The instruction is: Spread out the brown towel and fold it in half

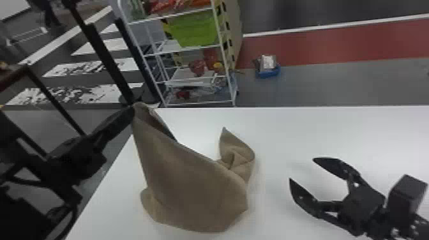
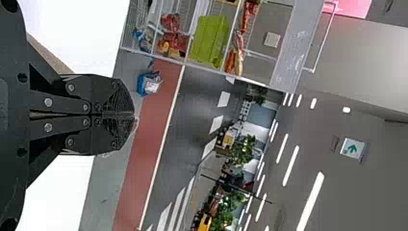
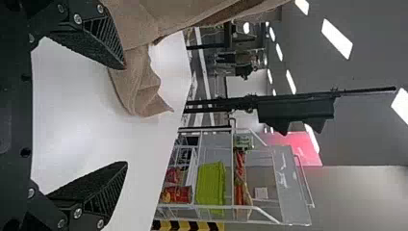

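Rising to a peak over the far left corner of the white counter [image 1: 335, 131], the brown towel [image 1: 191, 182] is clamped at its top between the closed jaws of the left gripper [image 1: 133, 111], its lower folds rumpled on the counter. Above the counter's right side, the right gripper [image 1: 301, 168] holds its jaws wide apart.

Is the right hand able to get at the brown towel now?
Probably yes: the right hand is open, points toward the brown towel, and nothing seems to stand between them.
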You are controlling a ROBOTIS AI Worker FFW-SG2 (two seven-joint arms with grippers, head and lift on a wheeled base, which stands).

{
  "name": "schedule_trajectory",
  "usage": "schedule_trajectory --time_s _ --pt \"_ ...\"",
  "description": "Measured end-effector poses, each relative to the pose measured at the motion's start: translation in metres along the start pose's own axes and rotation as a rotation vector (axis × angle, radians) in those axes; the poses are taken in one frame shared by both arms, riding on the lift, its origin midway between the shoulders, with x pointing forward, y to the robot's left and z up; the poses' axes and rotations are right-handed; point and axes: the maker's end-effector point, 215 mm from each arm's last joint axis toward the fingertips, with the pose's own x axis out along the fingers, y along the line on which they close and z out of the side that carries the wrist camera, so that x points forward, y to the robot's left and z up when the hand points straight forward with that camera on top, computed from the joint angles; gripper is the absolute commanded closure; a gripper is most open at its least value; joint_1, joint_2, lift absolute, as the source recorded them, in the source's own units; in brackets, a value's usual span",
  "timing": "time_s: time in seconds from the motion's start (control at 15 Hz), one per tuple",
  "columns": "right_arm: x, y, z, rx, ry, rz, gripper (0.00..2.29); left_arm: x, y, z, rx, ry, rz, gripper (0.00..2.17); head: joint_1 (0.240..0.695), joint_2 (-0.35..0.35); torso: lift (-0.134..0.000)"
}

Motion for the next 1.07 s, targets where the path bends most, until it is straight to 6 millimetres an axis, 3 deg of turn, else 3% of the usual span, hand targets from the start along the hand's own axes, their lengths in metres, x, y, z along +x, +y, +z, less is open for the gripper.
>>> schedule_trajectory --time_s 0.33,0.53,0.8,0.93,1.07 --pt "0.073 -0.024 0.056 0.036 -0.032 -0.05 0.19 0.004 0.012 -0.013 -0.022 0.022 0.006 1.62 0.691 0.35 -0.124" --pt "0.122 -0.028 0.078 0.077 -0.037 -0.026 0.19 0.008 0.017 -0.018 -0.031 0.025 0.009 1.62 0.659 0.35 -0.124" --pt "0.157 -0.06 0.056 0.082 0.052 -0.014 0.19 0.019 0.016 -0.023 -0.041 0.03 -0.008 1.62 0.645 0.35 -0.124" --pt "0.163 -0.079 0.04 0.076 0.082 -0.001 0.19 0.02 0.018 -0.025 -0.039 0.035 -0.008 1.62 0.651 0.35 -0.124" --pt "0.164 -0.08 0.03 0.077 0.093 0.028 0.19 0.019 0.019 -0.027 -0.039 0.038 -0.005 1.62 0.659 0.35 -0.124"
